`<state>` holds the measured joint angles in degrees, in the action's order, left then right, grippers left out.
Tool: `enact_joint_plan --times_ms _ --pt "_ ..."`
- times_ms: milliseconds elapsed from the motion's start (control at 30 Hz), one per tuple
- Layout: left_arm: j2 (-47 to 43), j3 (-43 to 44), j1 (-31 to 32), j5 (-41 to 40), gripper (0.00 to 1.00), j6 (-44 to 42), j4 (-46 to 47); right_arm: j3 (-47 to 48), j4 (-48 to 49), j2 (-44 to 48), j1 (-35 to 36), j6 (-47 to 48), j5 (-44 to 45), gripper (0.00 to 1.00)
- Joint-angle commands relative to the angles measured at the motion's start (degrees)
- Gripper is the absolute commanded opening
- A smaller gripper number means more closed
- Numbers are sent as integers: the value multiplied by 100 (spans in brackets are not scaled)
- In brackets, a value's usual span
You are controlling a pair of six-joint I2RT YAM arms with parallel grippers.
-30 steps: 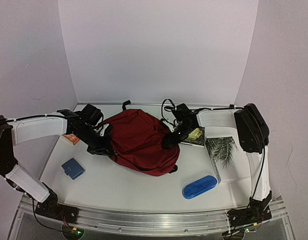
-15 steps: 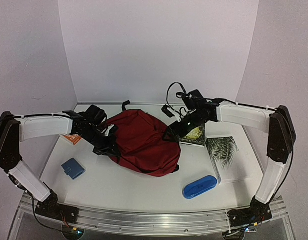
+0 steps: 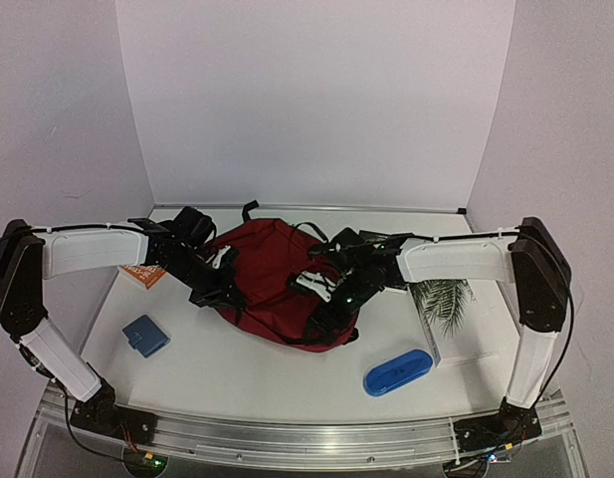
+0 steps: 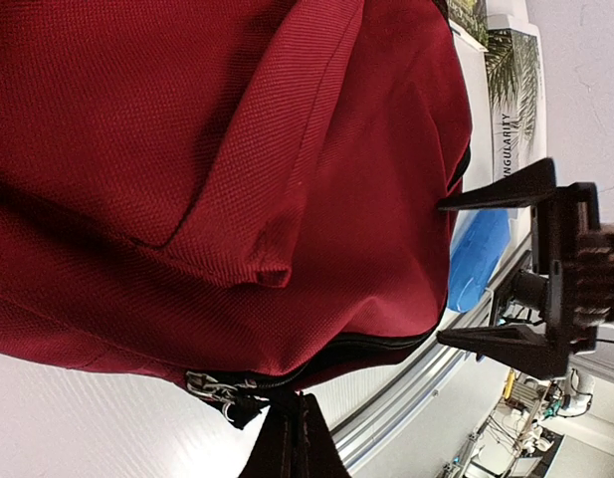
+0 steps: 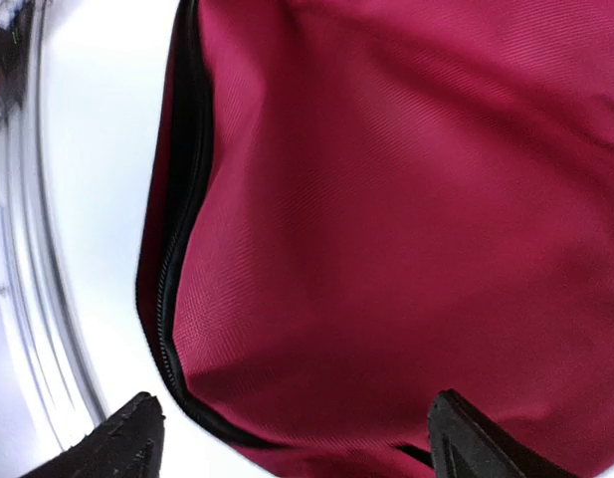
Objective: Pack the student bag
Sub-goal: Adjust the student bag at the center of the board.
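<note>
The student bag (image 3: pixel 277 274), a dark red backpack with black straps, lies in the middle of the table. My left gripper (image 3: pixel 224 296) is at the bag's left edge. In the left wrist view this gripper (image 4: pixel 292 438) is shut, its tips pinching the black tab next to the metal zipper pulls (image 4: pixel 212 386). My right gripper (image 3: pixel 324 304) hovers over the bag's front right part. In the right wrist view it (image 5: pixel 297 428) is wide open and empty above the red fabric (image 5: pixel 406 199), with the black zipper line (image 5: pixel 172 259) to its left.
A blue oblong case (image 3: pixel 398 371) lies front right. A small blue square item (image 3: pixel 145 336) lies front left. An orange item (image 3: pixel 142 276) sits under the left arm. A palm-leaf book (image 3: pixel 448 302) lies right of the bag. White walls enclose the table.
My right arm swung from the bag's back right corner down over its front right part. My left gripper stayed at the bag's left edge.
</note>
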<state>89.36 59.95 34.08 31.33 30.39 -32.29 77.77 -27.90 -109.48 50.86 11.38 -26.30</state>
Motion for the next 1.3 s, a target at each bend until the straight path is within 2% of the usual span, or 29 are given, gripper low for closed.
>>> enact_joint_plan --times_ms 0,167,300,333,633,900,1033,1067,1100,1133,1167,1200,1267 --pt "-300 -46 29 -30 0 94 237 -106 133 -256 193 298 661 77" --pt "-367 -105 0 -269 0 88 50 -82 194 -483 195 372 1672 41" --pt "-436 -165 -36 -513 0 89 -152 -142 206 -407 147 508 2057 1" --pt "-448 -191 -51 -571 0 91 -204 -149 209 -385 126 555 2132 0" --pt "-478 -515 -147 -968 0 125 -492 -100 282 -236 -263 1046 2493 0" --pt "-274 -455 -7 -427 0 69 -84 868 352 -549 -268 1126 2964 2" --pt "-103 -283 130 -301 0 91 49 1067 351 -531 -292 868 3018 24" --pt "-23 -217 149 -280 0 85 61 1062 350 -461 -299 710 2920 33" --pt "49 -165 159 -270 0 81 69 1027 352 -391 -313 521 2765 47" --pt "116 -109 160 -255 0 74 76 972 354 -276 -318 344 2542 57" --pt "174 -49 163 -237 0 65 83 897 373 -141 -318 172 2292 65" --pt "220 10 168 -219 0 56 91 800 419 3 -315 3 2032 71" --pt "298 80 165 -211 0 30 93 466 714 354 -312 -301 1594 76"
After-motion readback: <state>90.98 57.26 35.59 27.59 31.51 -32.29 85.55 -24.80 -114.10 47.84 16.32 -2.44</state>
